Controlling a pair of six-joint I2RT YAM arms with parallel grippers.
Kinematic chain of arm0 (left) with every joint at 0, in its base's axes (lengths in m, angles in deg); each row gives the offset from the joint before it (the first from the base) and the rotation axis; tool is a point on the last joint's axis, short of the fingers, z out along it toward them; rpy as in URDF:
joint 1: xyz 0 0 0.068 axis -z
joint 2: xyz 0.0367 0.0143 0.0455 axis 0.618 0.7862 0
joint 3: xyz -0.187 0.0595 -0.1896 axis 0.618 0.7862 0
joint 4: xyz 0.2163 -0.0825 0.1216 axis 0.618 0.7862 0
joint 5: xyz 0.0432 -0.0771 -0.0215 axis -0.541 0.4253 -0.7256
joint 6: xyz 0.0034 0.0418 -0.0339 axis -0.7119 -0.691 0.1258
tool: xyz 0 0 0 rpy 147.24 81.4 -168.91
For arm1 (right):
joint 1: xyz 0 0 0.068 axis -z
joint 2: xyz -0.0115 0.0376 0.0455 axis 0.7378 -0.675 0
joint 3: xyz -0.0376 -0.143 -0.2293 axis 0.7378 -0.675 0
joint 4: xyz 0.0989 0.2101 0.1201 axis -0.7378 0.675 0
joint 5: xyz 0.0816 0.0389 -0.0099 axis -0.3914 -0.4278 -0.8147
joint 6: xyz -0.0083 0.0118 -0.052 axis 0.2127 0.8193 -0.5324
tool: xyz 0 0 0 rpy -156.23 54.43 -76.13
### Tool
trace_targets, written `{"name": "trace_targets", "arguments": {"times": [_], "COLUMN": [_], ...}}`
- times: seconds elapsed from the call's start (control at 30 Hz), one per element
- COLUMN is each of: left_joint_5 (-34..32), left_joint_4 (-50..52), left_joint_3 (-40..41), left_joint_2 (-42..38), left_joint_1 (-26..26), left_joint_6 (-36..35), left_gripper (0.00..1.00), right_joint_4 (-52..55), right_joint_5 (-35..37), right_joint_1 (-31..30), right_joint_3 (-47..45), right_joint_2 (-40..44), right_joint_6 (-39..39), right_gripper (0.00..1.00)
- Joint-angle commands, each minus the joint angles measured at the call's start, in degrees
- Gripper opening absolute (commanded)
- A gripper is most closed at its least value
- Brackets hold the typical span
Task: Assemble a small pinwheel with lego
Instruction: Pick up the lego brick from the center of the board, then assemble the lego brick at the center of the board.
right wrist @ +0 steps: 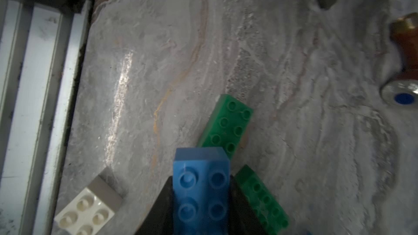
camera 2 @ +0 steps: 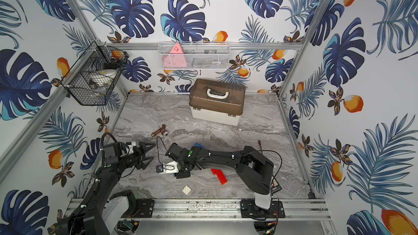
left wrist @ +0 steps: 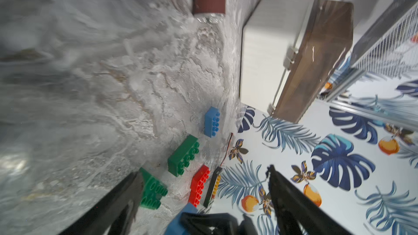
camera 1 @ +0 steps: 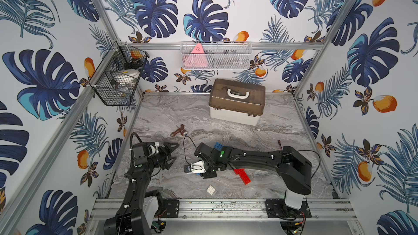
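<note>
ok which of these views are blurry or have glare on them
Left wrist view: the tabletop smears into blur away from the bricks, yet the green brick is fairly crisp. Right wrist view: a bright glare streak crosses the marble, and the near blue brick looks soft. Both top views: even light, no strong glare.

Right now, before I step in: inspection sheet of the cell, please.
Surface: grey marble tabletop, no spills seen.
Job's things: blue brick in right tool; two green bricks beside it; red bricks partly under right arm; white square brick near front rail; other blue brick behind the arm.
Clutter: brown tap fitting; lidded storage box; black battery pack.
Grippers: left tool open, empty; right tool shut on blue brick.
Cables: black loop off right wrist; loose red-black lead.
Surroundings: black wire basket, white mesh basket, leaf-print walls.
</note>
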Motion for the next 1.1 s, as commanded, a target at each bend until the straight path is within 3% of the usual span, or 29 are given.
{"name": "trace_targets", "arguments": {"times": [0.0,0.2,0.3,0.43,0.7,1.07], "left_joint_5": [-3.9,-13.4,-18.2,-22.9,-24.3,-24.7], "left_joint_4": [-2.0,-15.6,-16.6,-13.5,-14.8,-16.5], "left_joint_3": [-2.9,-3.9,-6.5,-12.1,-14.4,-10.4], "left_joint_2": [1.2,6.8,11.9,17.2,20.6,19.0], "left_joint_1": [6.4,24.1,30.9,37.2,39.5,39.7], "left_joint_6": [-1.3,6.2,5.7,2.9,3.7,4.6], "left_gripper": [0.92,0.87,0.86,0.86,0.86,0.86], "right_joint_4": [3.8,9.0,7.8,10.3,9.4,8.2], "right_joint_5": [4.7,2.9,4.0,3.8,4.0,5.0], "right_joint_1": [2.8,13.8,17.7,22.0,22.4,22.6], "right_joint_3": [-0.7,-4.6,-8.3,-9.6,-9.2,-5.5], "right_joint_2": [3.8,10.5,12.7,8.8,0.9,-5.1], "right_joint_6": [10.2,21.1,24.4,26.5,27.3,25.2], "right_gripper": [0.20,0.17,0.16,0.15,0.12,0.10]}}
